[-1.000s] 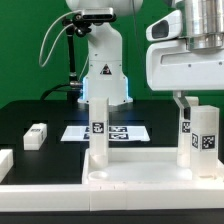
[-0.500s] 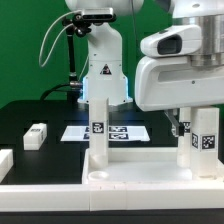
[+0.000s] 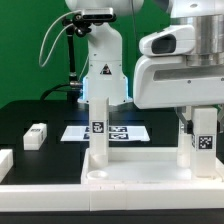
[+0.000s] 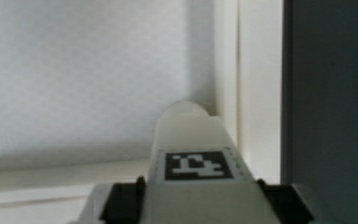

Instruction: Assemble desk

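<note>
The white desk slab [image 3: 135,166] lies at the front with its raised rim. One white tagged leg post [image 3: 98,135] stands upright on its left part. Two more tagged posts stand at its right, a farther one [image 3: 185,138] and a nearer one [image 3: 205,142]. My gripper [image 3: 190,112] is low over these two. In the wrist view my gripper [image 4: 199,200] is shut on a tagged leg post [image 4: 197,150], with a dark finger [image 4: 131,200] pressed on each side. The slab [image 4: 87,90] lies beneath. Which right post I hold is unclear in the exterior view.
The marker board [image 3: 122,131] lies flat behind the slab. A small white block [image 3: 36,136] sits on the black table at the exterior view's left, and another white piece [image 3: 4,160] shows at the left edge. The arm's base [image 3: 105,70] stands at the back.
My gripper has come down over the right posts and shifted slightly toward the exterior view's left. It has barely moved in the last half second. The nearer right post has turned; the other posts and slab stay put.
</note>
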